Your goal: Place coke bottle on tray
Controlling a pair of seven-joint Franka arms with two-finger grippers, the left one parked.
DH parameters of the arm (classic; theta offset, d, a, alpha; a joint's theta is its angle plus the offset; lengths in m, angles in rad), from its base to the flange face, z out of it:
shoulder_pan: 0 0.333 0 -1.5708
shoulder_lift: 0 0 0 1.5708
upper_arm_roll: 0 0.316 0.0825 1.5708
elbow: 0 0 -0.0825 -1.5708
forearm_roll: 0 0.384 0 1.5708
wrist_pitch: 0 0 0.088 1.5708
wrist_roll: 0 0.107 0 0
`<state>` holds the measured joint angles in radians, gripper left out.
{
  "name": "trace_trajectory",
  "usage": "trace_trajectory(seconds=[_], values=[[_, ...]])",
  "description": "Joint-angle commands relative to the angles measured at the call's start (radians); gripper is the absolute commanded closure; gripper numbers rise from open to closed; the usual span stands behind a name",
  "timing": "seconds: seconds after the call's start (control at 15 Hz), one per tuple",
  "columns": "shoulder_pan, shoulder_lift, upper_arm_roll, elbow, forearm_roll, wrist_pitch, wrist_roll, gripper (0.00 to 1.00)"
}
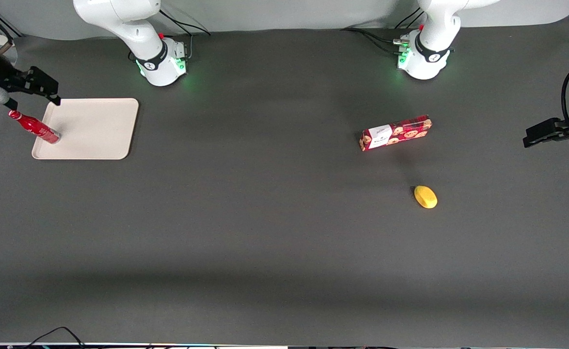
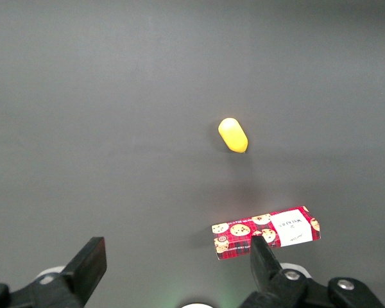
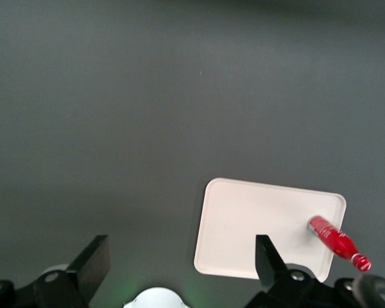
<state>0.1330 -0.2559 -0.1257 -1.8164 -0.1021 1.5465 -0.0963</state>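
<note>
The coke bottle (image 1: 35, 127) is a small all-red bottle with a red cap. It lies with its base on the cream-beige tray (image 1: 95, 128), at the rim toward the working arm's end of the table. The right wrist view shows the bottle (image 3: 337, 242) on the same edge of the tray (image 3: 256, 224). My right gripper (image 1: 47, 89) hangs raised above the table, beside the tray's corner and apart from the bottle. In the wrist view the gripper (image 3: 181, 250) is open, with nothing between its black fingers (image 3: 97, 251).
A red cookie box with a white label (image 1: 396, 132) lies toward the parked arm's end of the table. A yellow oval object (image 1: 425, 197) sits nearer the front camera than the box. The left wrist view also shows the box (image 2: 266, 232) and the yellow object (image 2: 233, 135).
</note>
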Motion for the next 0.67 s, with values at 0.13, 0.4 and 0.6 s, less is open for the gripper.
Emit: trace_trajectory(seconds=[0.13,0.4,0.6], values=[[-0.007,0.181,-0.005,0.207,0.082,-0.023,0.048,0.00],[-0.006,0.198,-0.005,0.216,0.098,-0.016,0.093,0.00],[-0.006,0.201,-0.005,0.217,0.096,-0.017,0.093,0.00]])
